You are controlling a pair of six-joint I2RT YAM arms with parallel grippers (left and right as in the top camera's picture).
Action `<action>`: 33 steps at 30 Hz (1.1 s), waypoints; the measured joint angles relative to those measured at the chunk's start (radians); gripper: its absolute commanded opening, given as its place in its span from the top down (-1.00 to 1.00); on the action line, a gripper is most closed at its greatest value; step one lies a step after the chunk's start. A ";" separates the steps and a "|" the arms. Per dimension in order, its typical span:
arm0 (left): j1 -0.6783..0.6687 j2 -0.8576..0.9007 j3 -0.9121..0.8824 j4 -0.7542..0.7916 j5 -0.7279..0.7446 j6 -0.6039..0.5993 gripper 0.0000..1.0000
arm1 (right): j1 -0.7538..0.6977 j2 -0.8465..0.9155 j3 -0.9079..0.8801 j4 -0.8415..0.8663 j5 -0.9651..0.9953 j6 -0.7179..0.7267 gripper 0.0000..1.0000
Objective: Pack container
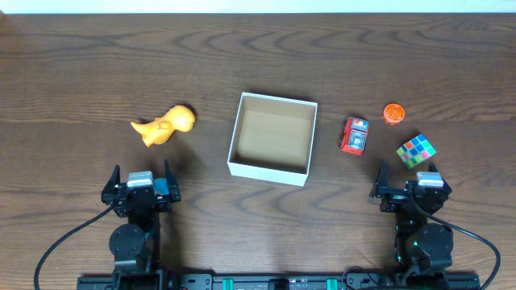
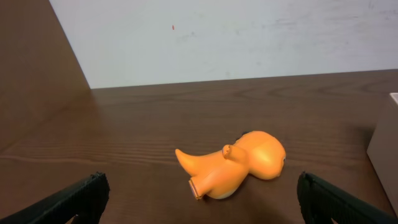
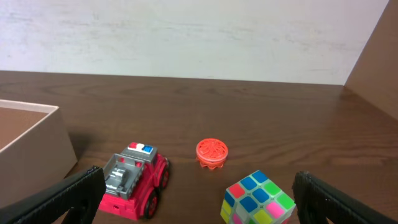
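A: Starting at the left, how does the arm stand?

B: The left gripper [image 1: 142,171] is raised near the front edge of the dark wooden table [image 1: 81,64]. Its jaws are spread wide and there is nothing between them. In the wrist view its two dark fingers [image 2: 81,196] frame an orange toy figure [image 1: 165,125].

A: Is it touching that toy?

B: No, the toy lies on its side ahead of the jaws, apart from them. It is smooth orange plastic with a pointed tail, and I see no lettering on the sides that show.

A: And the container?

B: The container [image 1: 268,171] sits near the middle of the table, to the right of the orange toy and apart from it. It has white outer walls, a brown inside and no lid, and nothing lies in it.

A: What is to its right?

B: First a red toy truck [image 1: 354,135] with a grey top and a blue and white light bar, just beside the box but not touching. Any marking on it is too small to read. Farther right and farther back is a small ridged orange disc [image 1: 393,113]. Nearer the robot is a puzzle cube [image 1: 416,151] with mixed coloured squares.

A: And the right arm?

B: The right gripper [image 1: 409,169] is raised just behind the cube. Its jaws are fully apart and hold nothing.
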 measured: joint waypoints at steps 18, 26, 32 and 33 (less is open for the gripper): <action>0.000 0.000 0.000 0.000 0.000 0.000 -0.96 | 0.000 0.005 0.000 -0.003 -0.038 0.000 -0.98; 0.000 0.000 0.000 0.000 0.000 0.000 -0.96 | 0.000 0.006 0.000 -0.003 -0.042 0.000 -0.99; 0.000 0.000 0.000 0.000 0.000 0.000 -0.96 | 0.000 0.006 0.000 -0.004 -0.042 0.000 -0.99; 0.000 0.000 0.000 0.000 0.000 0.000 -0.96 | 0.000 0.006 0.000 -0.004 -0.043 0.000 -0.98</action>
